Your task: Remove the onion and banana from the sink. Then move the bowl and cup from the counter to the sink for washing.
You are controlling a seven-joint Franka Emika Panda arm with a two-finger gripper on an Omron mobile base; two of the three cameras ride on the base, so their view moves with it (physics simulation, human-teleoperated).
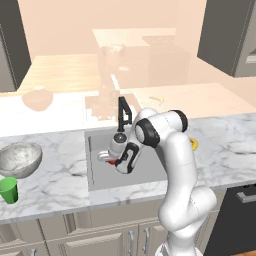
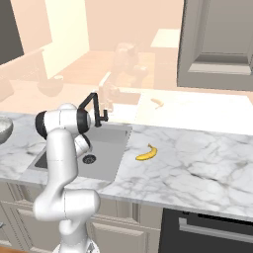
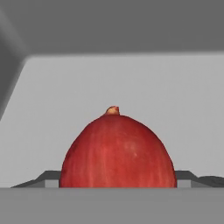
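Observation:
The red onion (image 3: pixel 117 151) lies on the grey floor of the sink (image 1: pixel 102 181), its stem tip up in the hand view. My gripper (image 3: pixel 117 178) is low in the basin, open, with a dark fingertip (image 3: pixel 49 177) close on each side of the onion (image 1: pixel 108 160); I cannot tell whether they touch. The yellow banana (image 2: pixel 147 153) rests on the marble counter (image 2: pixel 197 163) right of the sink (image 2: pixel 106 148). On the counter's left stand the speckled bowl (image 1: pixel 19 159) and, in front of it, the green cup (image 1: pixel 8 190).
A black faucet (image 1: pixel 123 112) rises behind the basin, just above my wrist. The round drain (image 2: pixel 89 159) sits in the sink floor near my arm. A dark appliance front (image 2: pixel 207 227) is below the counter on the right.

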